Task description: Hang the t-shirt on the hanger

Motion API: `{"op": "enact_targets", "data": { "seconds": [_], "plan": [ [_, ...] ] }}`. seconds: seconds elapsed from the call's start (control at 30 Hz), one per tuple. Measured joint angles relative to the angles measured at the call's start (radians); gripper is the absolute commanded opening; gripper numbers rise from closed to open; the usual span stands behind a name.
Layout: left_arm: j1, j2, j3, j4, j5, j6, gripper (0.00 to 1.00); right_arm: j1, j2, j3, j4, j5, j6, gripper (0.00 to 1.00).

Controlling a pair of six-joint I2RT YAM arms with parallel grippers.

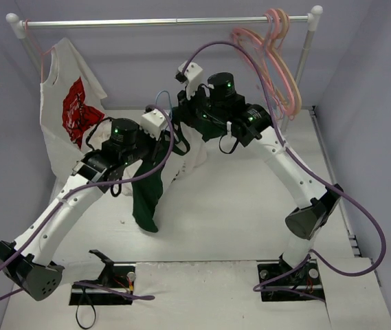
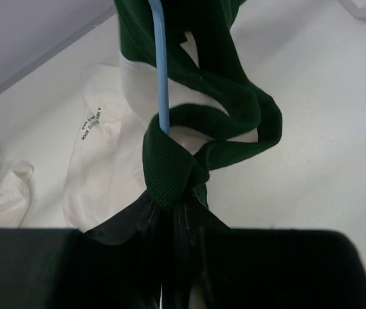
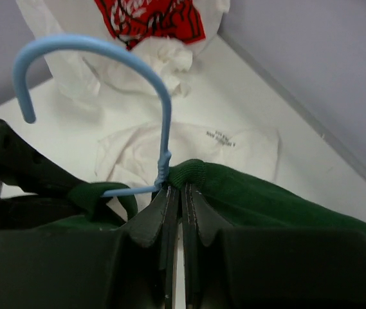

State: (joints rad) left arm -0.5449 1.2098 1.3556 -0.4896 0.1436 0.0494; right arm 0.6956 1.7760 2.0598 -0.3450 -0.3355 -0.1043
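The white t-shirt with dark green sleeves and collar hangs in a twisted bunch between my two grippers, above the table. The light-blue hanger is inside its neck opening, and the hook stands up out of the collar. My left gripper is shut on the ribbed collar of the t-shirt, with the hanger's wire running up just beyond it. My right gripper is shut on the collar of the t-shirt right beside the hanger's twisted neck. In the top view the left gripper and the right gripper are close together.
A white shirt with red print hangs at the left end of the rail. Several pink hangers hang at its right end. The t-shirt's white body hangs under the grippers.
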Motion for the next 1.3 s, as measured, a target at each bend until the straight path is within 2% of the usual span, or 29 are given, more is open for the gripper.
{"op": "enact_targets", "data": {
  "seconds": [0.23, 0.33, 0.43, 0.5, 0.53, 0.57, 0.63, 0.73, 1.03, 1.3],
  "plan": [
    [0.001, -0.095, -0.187, 0.159, -0.014, -0.005, 0.00, -0.013, -0.034, -0.238, 0.049, 0.024, -0.001, 0.00],
    [0.003, -0.142, -0.245, 0.211, 0.013, -0.006, 0.00, -0.039, -0.045, -0.293, 0.051, 0.017, -0.003, 0.04],
    [0.003, -0.180, -0.300, 0.270, 0.047, -0.009, 0.00, -0.068, -0.048, -0.300, 0.053, 0.002, -0.014, 0.12],
    [0.004, -0.199, -0.336, 0.304, 0.064, -0.010, 0.00, -0.087, -0.053, -0.299, 0.053, -0.024, -0.027, 0.22],
    [0.005, -0.206, -0.352, 0.317, 0.069, -0.012, 0.00, -0.095, -0.055, -0.295, 0.052, -0.040, -0.031, 0.28],
    [0.005, -0.211, -0.365, 0.325, 0.072, -0.013, 0.00, -0.101, -0.055, -0.288, 0.049, -0.059, -0.038, 0.40],
    [0.008, -0.215, -0.383, 0.340, 0.077, -0.014, 0.00, -0.123, -0.055, -0.270, 0.045, -0.107, -0.053, 0.50],
    [0.010, -0.216, -0.392, 0.357, 0.082, -0.017, 0.00, -0.173, -0.056, -0.233, 0.022, -0.206, -0.075, 0.57],
    [0.020, -0.246, -0.404, 0.383, 0.101, -0.016, 0.00, -0.438, -0.067, -0.166, -0.075, -0.412, -0.264, 0.54],
    [0.022, -0.256, -0.404, 0.355, 0.137, -0.014, 0.00, -0.441, -0.063, -0.235, -0.122, -0.534, -0.555, 0.57]
  ]
}}
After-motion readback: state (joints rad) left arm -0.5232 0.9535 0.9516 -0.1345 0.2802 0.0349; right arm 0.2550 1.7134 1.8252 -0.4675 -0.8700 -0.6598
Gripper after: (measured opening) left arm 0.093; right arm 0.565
